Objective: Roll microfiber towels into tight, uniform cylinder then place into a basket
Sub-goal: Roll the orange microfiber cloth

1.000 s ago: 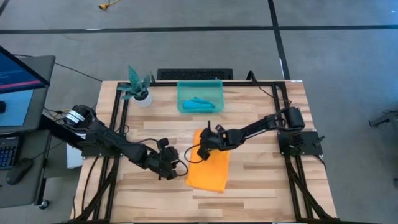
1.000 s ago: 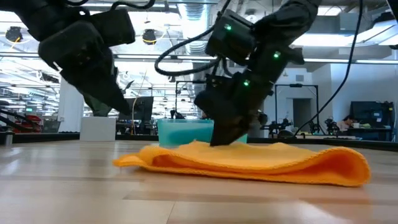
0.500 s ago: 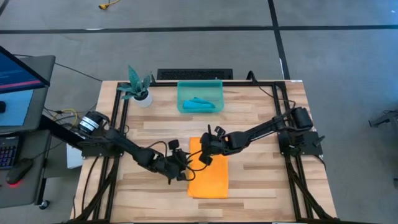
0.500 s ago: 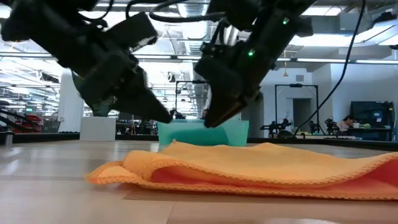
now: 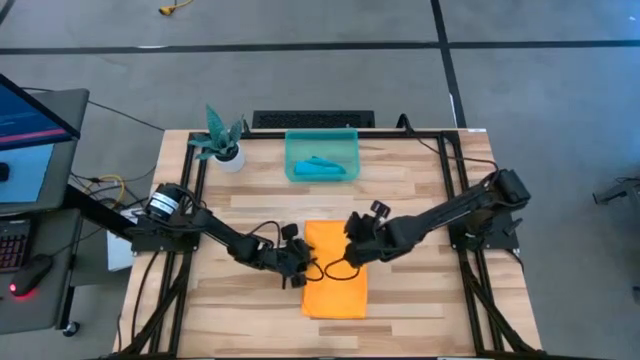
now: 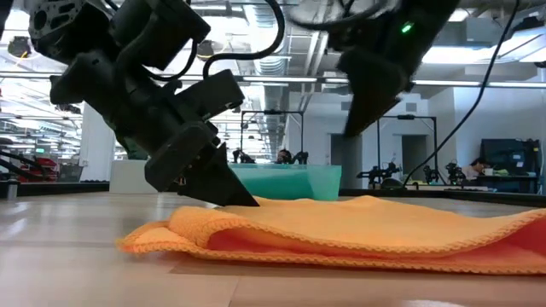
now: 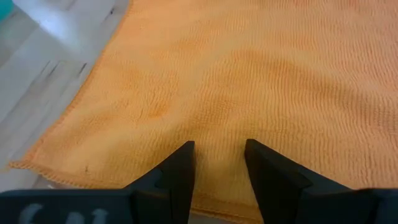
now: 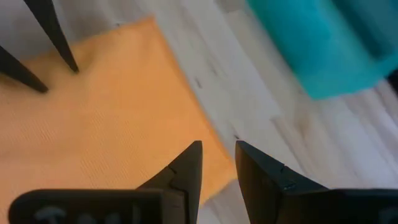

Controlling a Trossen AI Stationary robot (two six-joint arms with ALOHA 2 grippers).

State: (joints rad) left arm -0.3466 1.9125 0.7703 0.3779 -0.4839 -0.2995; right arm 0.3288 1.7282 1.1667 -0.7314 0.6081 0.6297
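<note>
The orange-yellow towel [image 5: 337, 285] lies flat on the table's middle, doubled into two layers, as the low view [image 6: 358, 226] shows. My left gripper [image 5: 305, 272] is open, low over the towel's left part [image 7: 249, 74]. My right gripper [image 5: 350, 258] is slightly open and empty, raised above the towel's right edge [image 8: 93, 124]; it also shows in the low view [image 6: 363, 124]. The teal-blue towel [image 5: 320, 166] lies rolled inside the teal bin [image 5: 321, 178] at the table's far side. My left gripper comes slanting down from the table's left. Its open fingertips [image 6: 246, 199] meet the towel's upper layer [image 7: 217, 124] a little inside its left edge. Nothing is between the fingers. The towel lies flat on the table.
A white pot with a teal plant [image 5: 222, 140] stands at the far left corner. The bin also shows in the low view [image 6: 299, 181] and the right wrist view [image 8: 329, 43]. Bare wood lies to the left and right of the towel.
My right gripper has left the towel's far left part, risen and gone toward the table's right edge. My left gripper has gone right and down onto the towel's left part. The towel, slanted a second ago, now lies square to the table.
</note>
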